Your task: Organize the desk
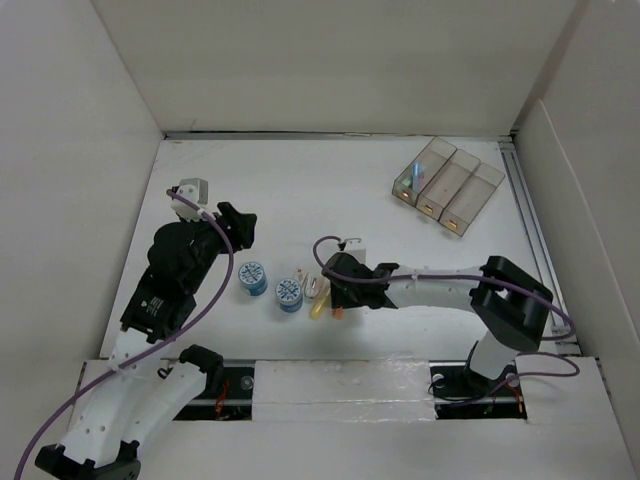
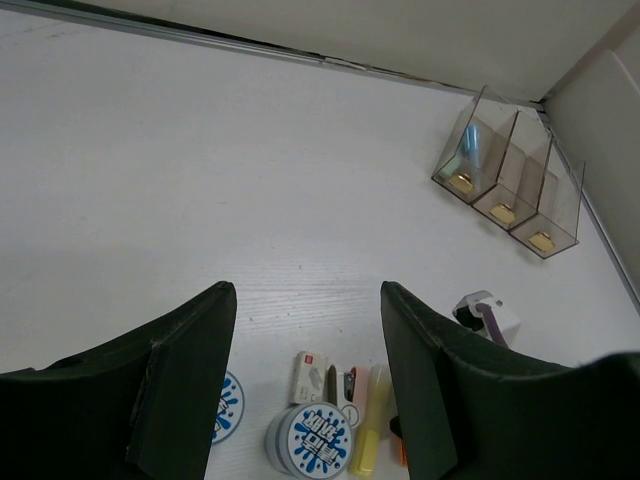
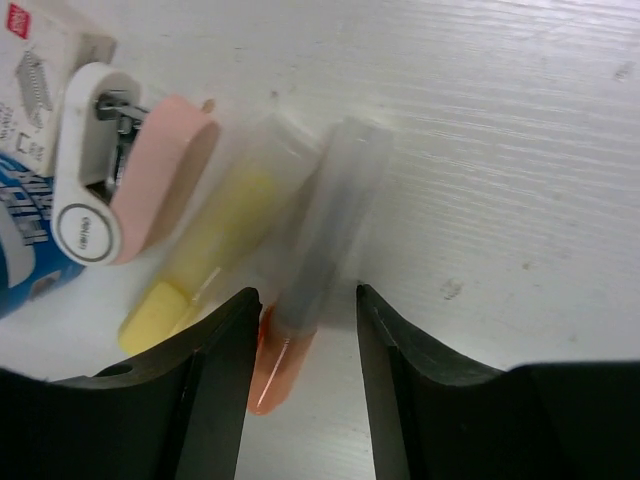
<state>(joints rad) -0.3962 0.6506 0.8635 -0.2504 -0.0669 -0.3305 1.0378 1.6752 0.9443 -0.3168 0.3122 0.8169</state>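
Our right hand (image 3: 305,300) straddles the grey-and-orange marker (image 3: 330,200), narrow but not yet clamped, we judge to carry it to the far-right tray (image 1: 447,185); our left hand (image 2: 307,290) hangs wide and empty over the white surface (image 1: 330,190) spread beneath both arms

Bright, even light; soft shadows on desk (image 1: 330,190); right wrist close-up blurred, orange-tipped pen (image 3: 315,250) smeared.

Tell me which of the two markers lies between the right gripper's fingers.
The orange marker with the clear cap: it lies between the right gripper's fingers. The yellow one lies beside it, outside them.
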